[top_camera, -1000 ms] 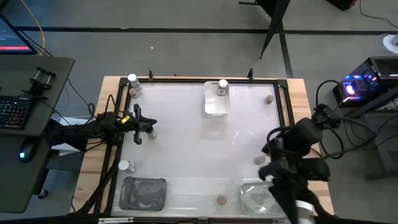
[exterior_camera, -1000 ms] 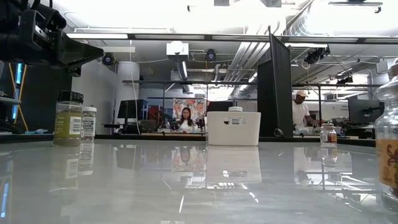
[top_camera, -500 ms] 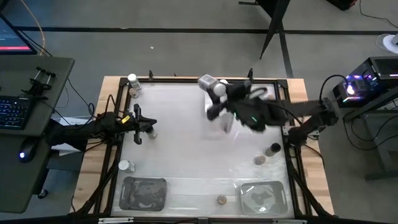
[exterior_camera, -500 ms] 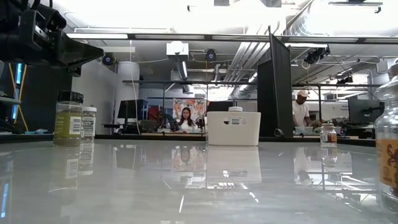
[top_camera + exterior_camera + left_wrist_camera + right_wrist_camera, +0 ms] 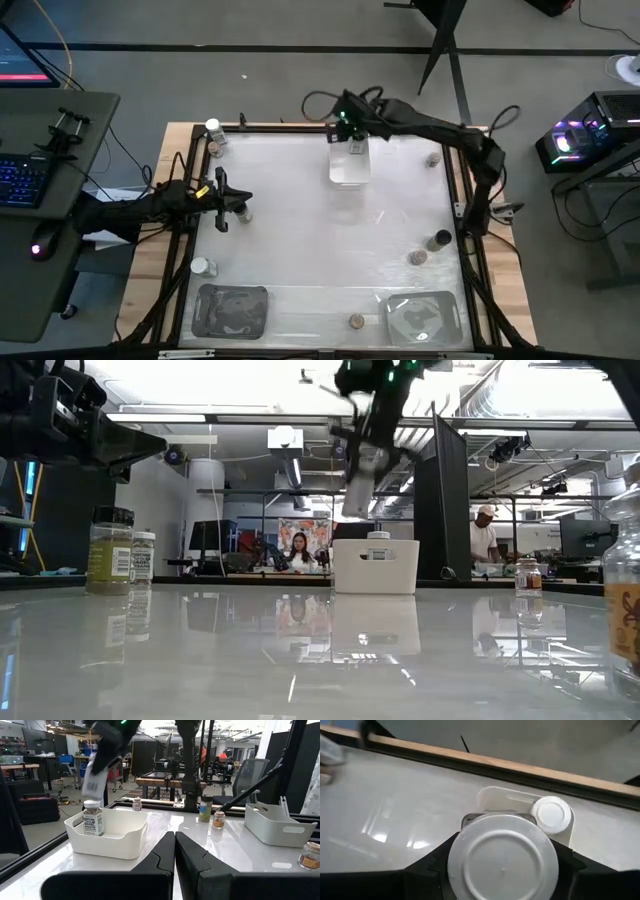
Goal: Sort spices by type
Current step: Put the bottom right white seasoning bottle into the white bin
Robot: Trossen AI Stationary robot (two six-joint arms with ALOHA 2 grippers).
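High view — 1 jar [image 5: 358, 146] in white tray [image 5: 349, 172].

**Open middle, crowded edges**

The table's [image 5: 300, 250] middle is bare, so a gripper could cross it freely from side to side. Obstacles sit around the rim. At the far edge, the white tray [image 5: 349, 165] holds one jar [image 5: 93, 817], and the right gripper [image 5: 352, 140] hangs just above it with a white-topped jar [image 5: 501, 865] clamped between its fingers, blocking entry from overhead. The left gripper [image 5: 221, 200], fingers together, reaches in from the left side, a jar [image 5: 243, 211] just beside it. Two jars [image 5: 212, 135] stand at the far left corner. Three jars [image 5: 430, 248] stand near the right edge. Two grey trays [image 5: 230, 310] line the near edge, a jar [image 5: 356, 321] between them.
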